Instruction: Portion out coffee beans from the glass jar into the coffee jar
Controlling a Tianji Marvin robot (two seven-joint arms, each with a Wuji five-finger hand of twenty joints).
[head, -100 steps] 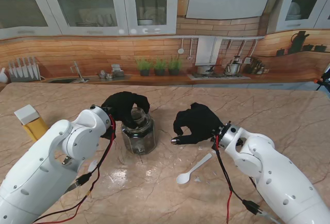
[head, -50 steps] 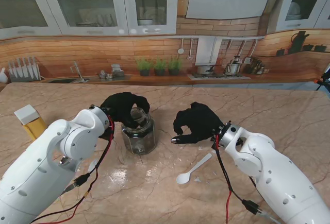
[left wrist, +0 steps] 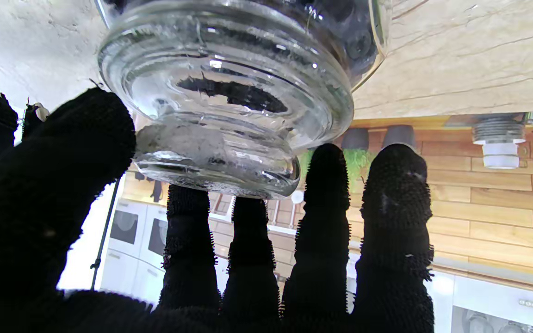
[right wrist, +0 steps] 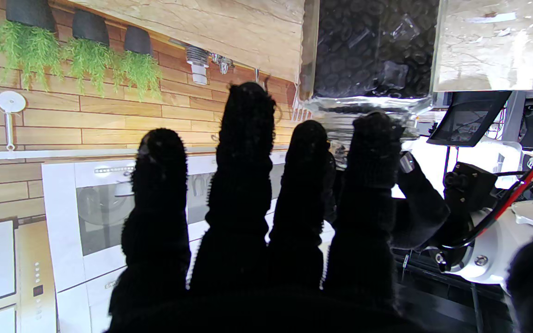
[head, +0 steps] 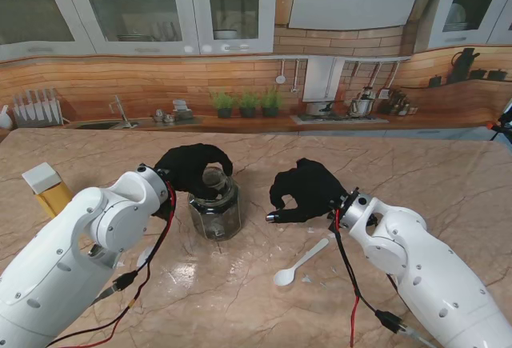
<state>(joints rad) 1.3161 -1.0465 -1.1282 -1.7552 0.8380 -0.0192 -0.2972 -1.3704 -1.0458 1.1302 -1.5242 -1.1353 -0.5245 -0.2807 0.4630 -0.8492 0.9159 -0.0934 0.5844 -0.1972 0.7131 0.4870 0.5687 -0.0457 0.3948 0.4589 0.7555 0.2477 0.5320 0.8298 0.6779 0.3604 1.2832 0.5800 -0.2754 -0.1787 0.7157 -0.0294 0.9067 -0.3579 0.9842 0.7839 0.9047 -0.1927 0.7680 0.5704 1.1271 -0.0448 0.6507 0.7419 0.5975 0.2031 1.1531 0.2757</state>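
Observation:
A glass jar with dark coffee beans stands on the marble table between my hands. Its glass lid is on, and the lid's knob sits between the thumb and fingers of my left hand, which is curled over the lid from the jar's left. My right hand hovers at about lid height to the right of the jar, apart from it, fingers loosely bent and holding nothing. A yellow container with a white top stands at the far left.
A white plastic spoon lies on the table nearer to me than my right hand, beside my right forearm. Red and black cables hang from both wrists. A kitchen backdrop runs behind the table's far edge.
My left hand has shifted slightly on the lid and the left elbow has drifted a little. The jar, spoon and right hand stay where they were.

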